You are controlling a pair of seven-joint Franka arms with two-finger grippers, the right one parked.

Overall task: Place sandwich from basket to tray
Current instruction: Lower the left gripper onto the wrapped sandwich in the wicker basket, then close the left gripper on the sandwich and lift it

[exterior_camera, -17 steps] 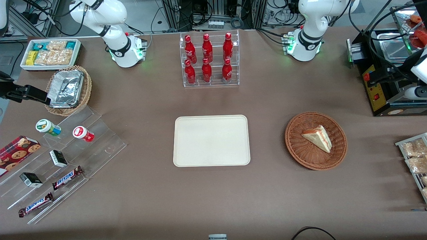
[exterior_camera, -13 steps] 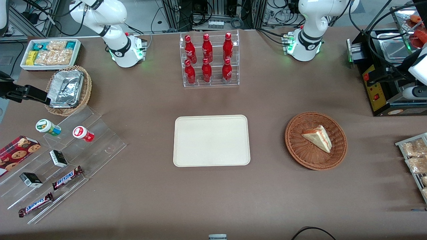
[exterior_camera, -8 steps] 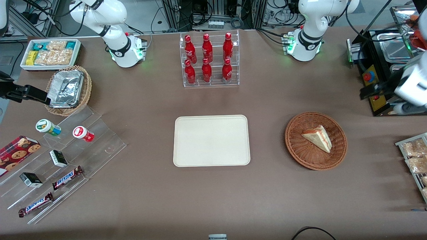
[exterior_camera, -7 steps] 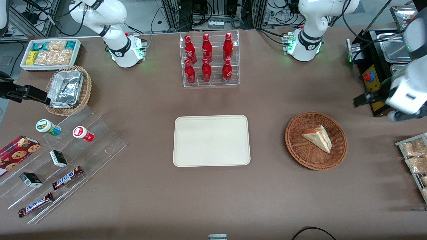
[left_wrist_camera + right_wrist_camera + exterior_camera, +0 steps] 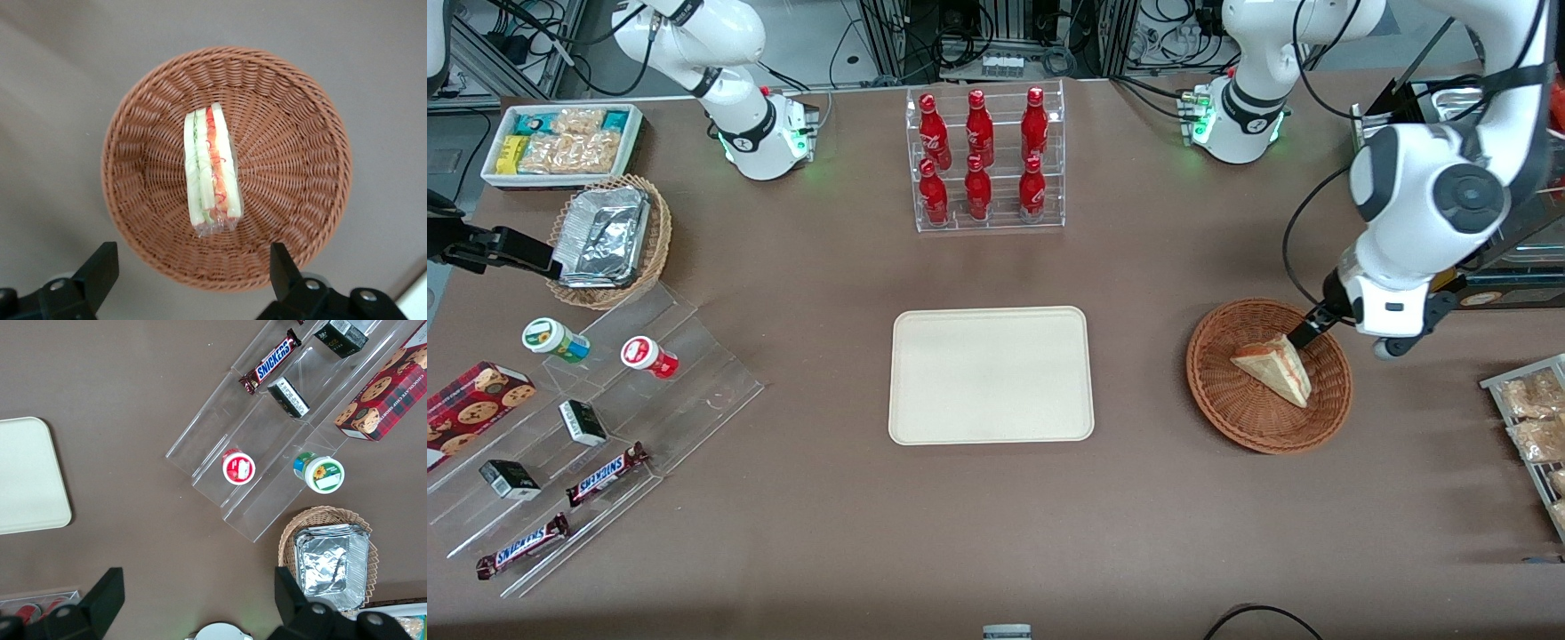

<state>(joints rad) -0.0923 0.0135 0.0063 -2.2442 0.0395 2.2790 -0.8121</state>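
Jaws spread wide, gripper [image 5: 187, 280] high over the basket [image 5: 293, 133] at the front view's right.
Sandwich [image 5: 211, 170] lies mid-basket, standing on edge, wrapped in clear film: likely light, soft, slippery. Its long axis crosses the finger line, so pinch gently across both bread faces. Tray [image 5: 991, 374] sits centre-frame, well apart.

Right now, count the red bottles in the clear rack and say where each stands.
6, all in the clear rack: three on its upper step, three on its lower step, nearer the camera. None looks hidden. The gripper hangs open above the basket.
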